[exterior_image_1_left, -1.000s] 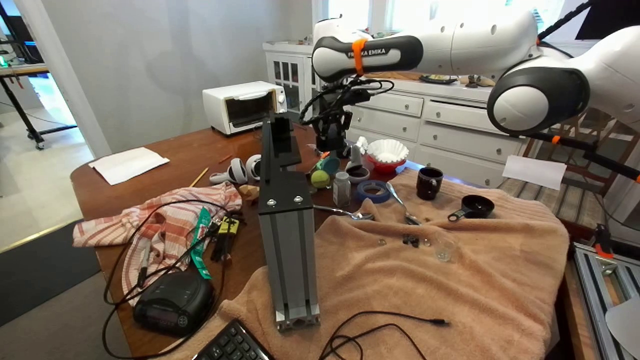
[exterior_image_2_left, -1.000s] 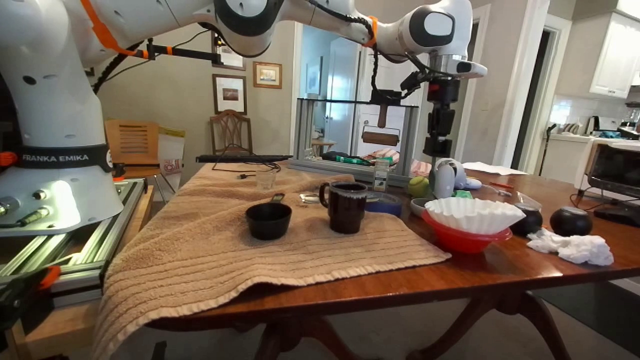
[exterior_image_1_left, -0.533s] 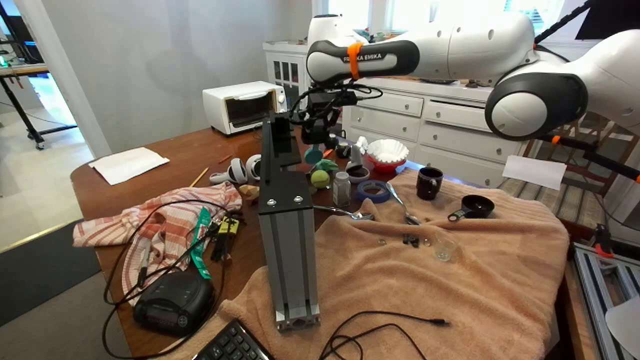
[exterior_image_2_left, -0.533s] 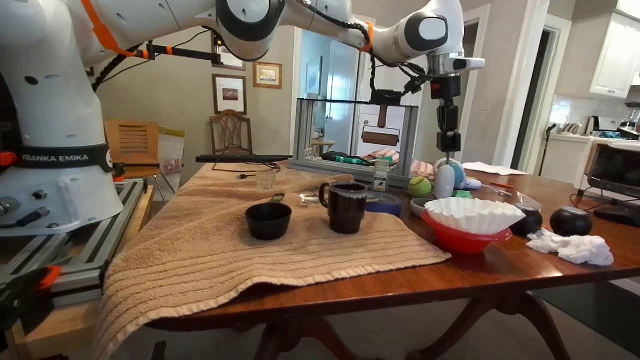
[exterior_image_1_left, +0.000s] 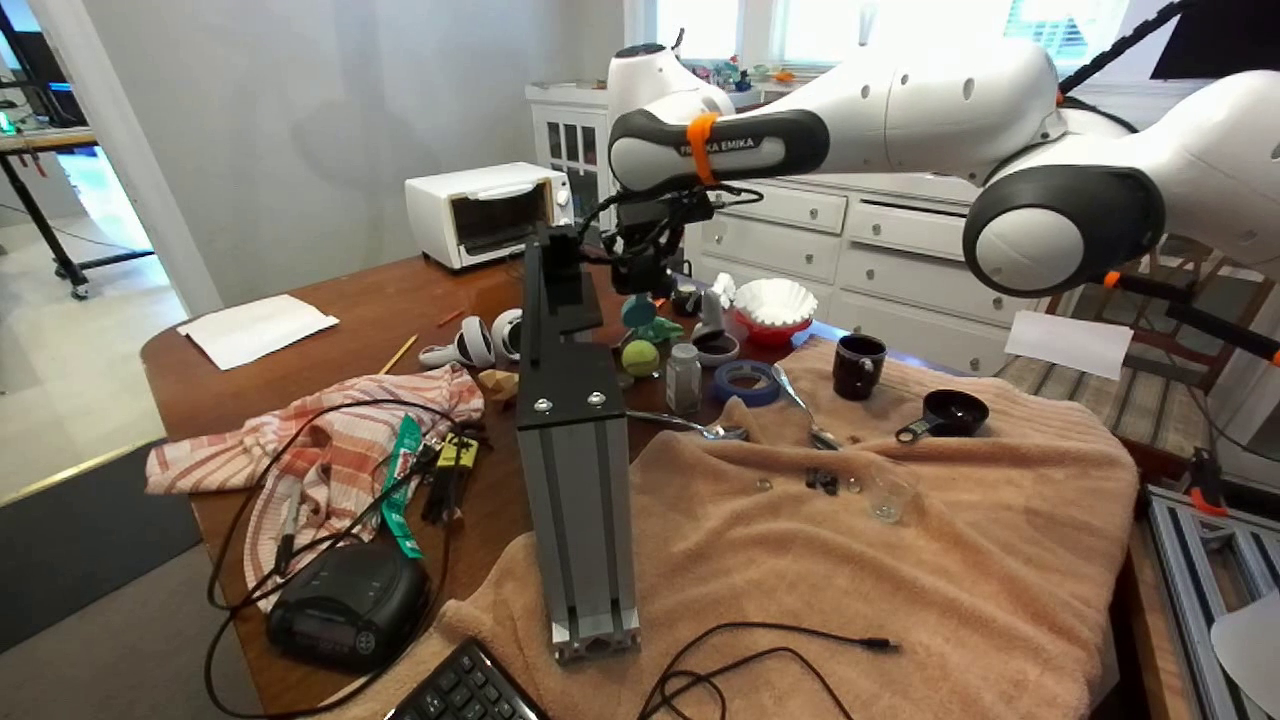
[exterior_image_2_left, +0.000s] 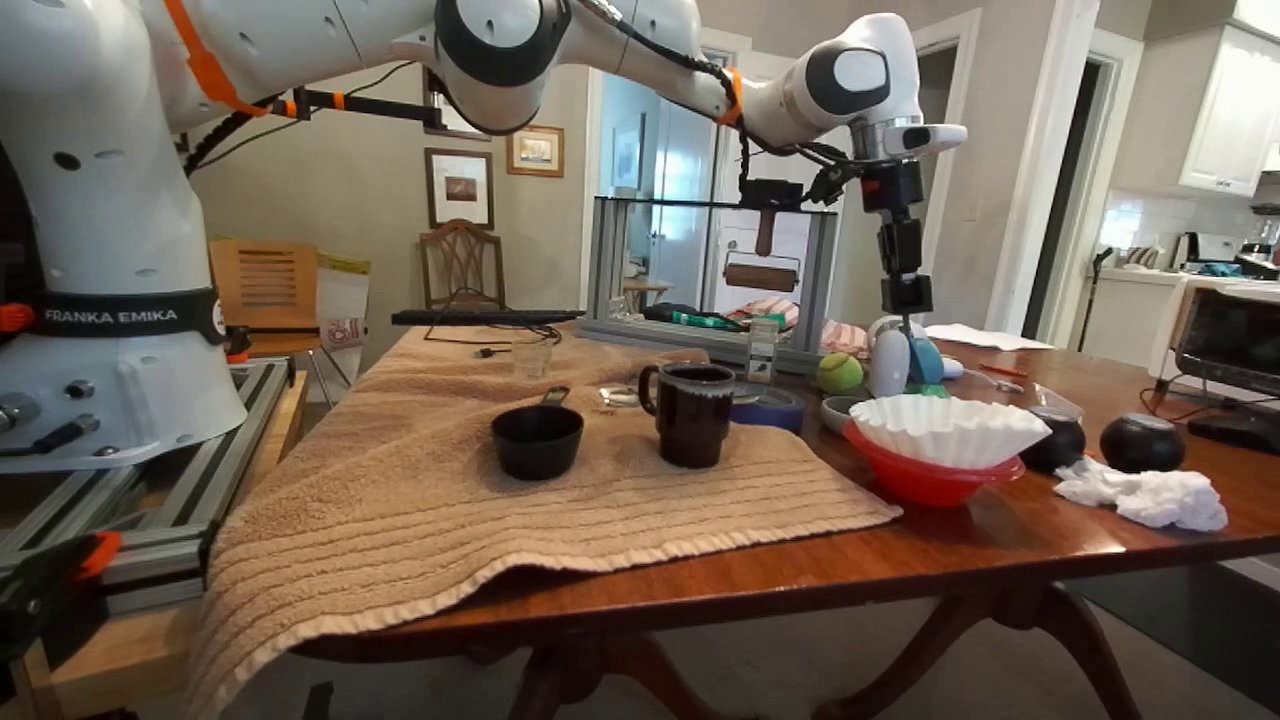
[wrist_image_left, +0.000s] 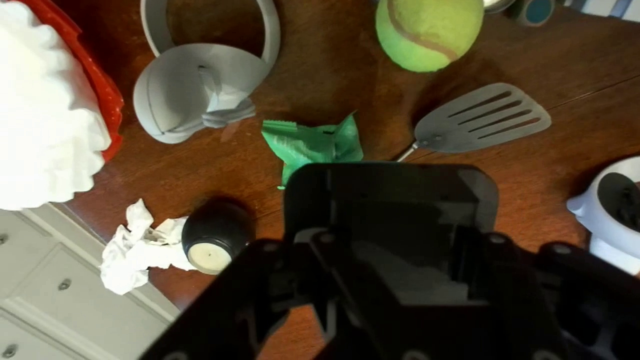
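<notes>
My gripper (exterior_image_2_left: 905, 288) hangs over the cluttered far part of the table, shut on a dark boxy thing (wrist_image_left: 390, 184) with rounded corners. Beneath it, a teal disc (exterior_image_2_left: 925, 364) shows on a thin dark stem; the disc also appears in an exterior view (exterior_image_1_left: 637, 311). How the disc joins the dark thing is hidden. Below the gripper in the wrist view lie a green wrapper (wrist_image_left: 315, 142) and a slotted spatula (wrist_image_left: 482, 120), whose handle runs out of sight under the jaws. A white ringed device (exterior_image_2_left: 888, 362) stands close beside the disc.
Around this spot are a tennis ball (wrist_image_left: 430, 32), a red bowl (exterior_image_2_left: 930, 480) with white paper filters, a black round pot (wrist_image_left: 220, 235) and crumpled white paper (wrist_image_left: 142, 250). A metal frame with a black top (exterior_image_1_left: 570, 375) rises nearby. A dark mug (exterior_image_2_left: 693, 420) stands on the towel.
The gripper has shifted sideways over the table, then sunk slightly during the last half second. The teal disc has moved along with it. The surrounding objects have kept their places.
</notes>
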